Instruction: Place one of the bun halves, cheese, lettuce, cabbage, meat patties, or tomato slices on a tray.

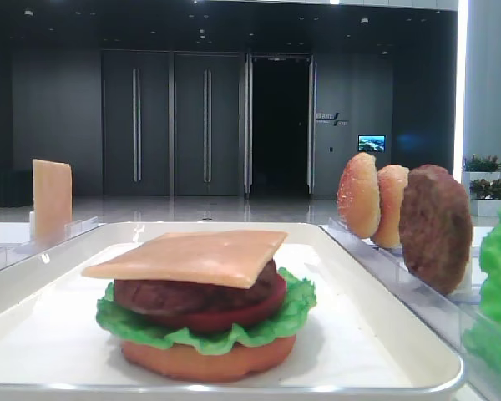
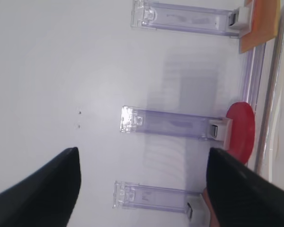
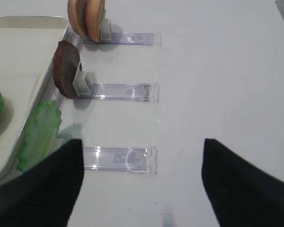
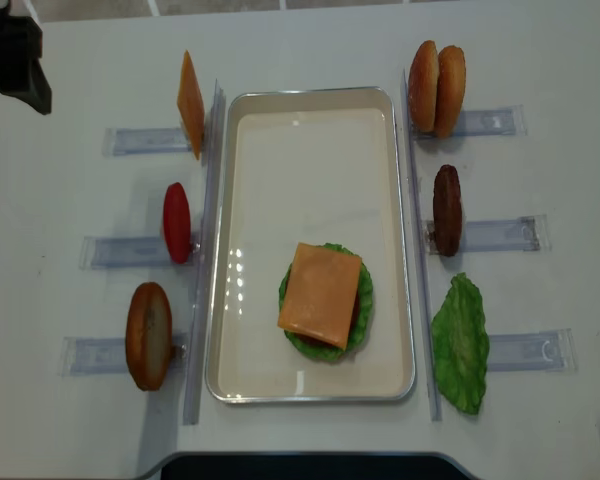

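Exterior high: cheese (image 4: 321, 294) lies flat, corners slightly skewed to tray (image 4: 310, 120).

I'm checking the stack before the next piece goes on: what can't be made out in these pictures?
- Overhead view: the cheese covers everything but the lettuce rim.
- Front view: the stack's bottom bun shows only its edge.
- Right wrist view: the stack is cut off by the left edge.
- Left wrist view: the bun half on the lowest rack is mostly behind a finger.

Beyond the left hand (image 2: 142, 189), the round tan bun half (image 2: 207, 204) is cut off by the bottom edge.
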`<state>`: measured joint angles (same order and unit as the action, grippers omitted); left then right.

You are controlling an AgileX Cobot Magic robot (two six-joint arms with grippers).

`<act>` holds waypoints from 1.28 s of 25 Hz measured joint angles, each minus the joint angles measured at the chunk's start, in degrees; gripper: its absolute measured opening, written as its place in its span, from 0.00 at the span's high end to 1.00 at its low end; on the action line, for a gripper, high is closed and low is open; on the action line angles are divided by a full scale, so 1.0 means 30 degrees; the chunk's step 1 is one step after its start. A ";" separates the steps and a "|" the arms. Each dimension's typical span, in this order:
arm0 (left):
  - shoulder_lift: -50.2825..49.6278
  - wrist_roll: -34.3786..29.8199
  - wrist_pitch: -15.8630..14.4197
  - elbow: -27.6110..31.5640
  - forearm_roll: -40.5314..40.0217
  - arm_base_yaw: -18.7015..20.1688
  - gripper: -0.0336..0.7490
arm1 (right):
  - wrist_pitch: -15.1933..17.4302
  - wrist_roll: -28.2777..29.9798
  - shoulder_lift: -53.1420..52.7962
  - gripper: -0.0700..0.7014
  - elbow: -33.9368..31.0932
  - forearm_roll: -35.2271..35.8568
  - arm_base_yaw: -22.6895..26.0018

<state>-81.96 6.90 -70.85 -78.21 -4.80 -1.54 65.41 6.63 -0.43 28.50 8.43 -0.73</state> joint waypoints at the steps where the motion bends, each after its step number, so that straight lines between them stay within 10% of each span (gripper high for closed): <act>1: 0.0000 0.0000 0.0000 0.0000 0.0000 0.0000 0.15 | 0.0000 0.0000 0.0000 0.23 0.0000 0.0000 0.0000; 32: 1.4483 -0.0035 -0.0105 1.1466 0.0326 0.0000 0.20 | -0.0015 0.0000 0.0000 0.23 0.0000 0.0000 0.0000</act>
<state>-38.51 6.79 -71.17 -43.81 -3.83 -1.54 65.37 6.63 -0.43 28.50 8.43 -0.73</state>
